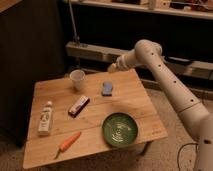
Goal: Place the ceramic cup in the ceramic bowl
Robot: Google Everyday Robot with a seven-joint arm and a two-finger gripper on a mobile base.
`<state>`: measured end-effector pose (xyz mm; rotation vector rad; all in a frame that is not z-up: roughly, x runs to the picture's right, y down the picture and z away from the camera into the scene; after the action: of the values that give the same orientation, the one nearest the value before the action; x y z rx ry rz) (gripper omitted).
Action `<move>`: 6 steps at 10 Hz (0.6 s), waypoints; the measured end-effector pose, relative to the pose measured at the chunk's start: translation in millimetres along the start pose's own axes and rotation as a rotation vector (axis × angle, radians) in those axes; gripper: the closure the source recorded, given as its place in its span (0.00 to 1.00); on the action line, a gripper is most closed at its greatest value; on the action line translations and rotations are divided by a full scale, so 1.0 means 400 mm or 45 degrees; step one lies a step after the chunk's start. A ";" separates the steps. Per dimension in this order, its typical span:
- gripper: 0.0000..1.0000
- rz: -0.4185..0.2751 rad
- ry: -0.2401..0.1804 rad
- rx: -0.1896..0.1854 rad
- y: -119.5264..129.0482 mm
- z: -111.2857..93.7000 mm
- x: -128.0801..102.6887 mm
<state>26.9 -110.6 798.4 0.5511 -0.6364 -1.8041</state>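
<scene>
A wooden bench (pixel 147 107) carries six things. Directions here take the middle of the bench top as the centre of the clock, with twelve at the far edge.

The ceramic cup (pixel 77 80) stands upright at about eleven o'clock, close to the far edge. It is small, white and has no handle, its mouth faces up, and nothing touches it. The ceramic bowl (pixel 120 129), dark green with pale streaks inside, sits at about five o'clock near the front edge, well apart from the cup. Nothing lies in it.

A blue sponge (pixel 107 88) lies at about one o'clock, between the cup and the far right corner. A snack bar (pixel 79 105) in a mostly pale wrapper lies slantwise near the middle, towards ten o'clock. A white bottle (pixel 46 118) with a green label lies on its side at nine o'clock, near the left edge. A carrot (pixel 68 142) lies at seven o'clock, near the front edge.

The white arm (pixel 167 80) comes in from the right, bends at its elbow and reaches leftward. Its hand (pixel 112 68) hangs in the air at about one o'clock, over the far edge of the bench, beyond the sponge and to the right of the cup. It touches nothing and carries nothing that can be seen. Whether it is open or closed I cannot tell.
</scene>
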 end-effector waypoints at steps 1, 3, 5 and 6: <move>0.48 -0.045 0.057 0.007 -0.016 0.004 0.004; 0.26 -0.111 0.142 -0.006 -0.031 0.020 0.005; 0.20 -0.150 0.115 -0.049 -0.031 0.055 0.033; 0.20 -0.159 0.108 -0.070 -0.022 0.061 0.042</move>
<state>-0.1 -120.5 810.0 0.6386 -0.5027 -1.8986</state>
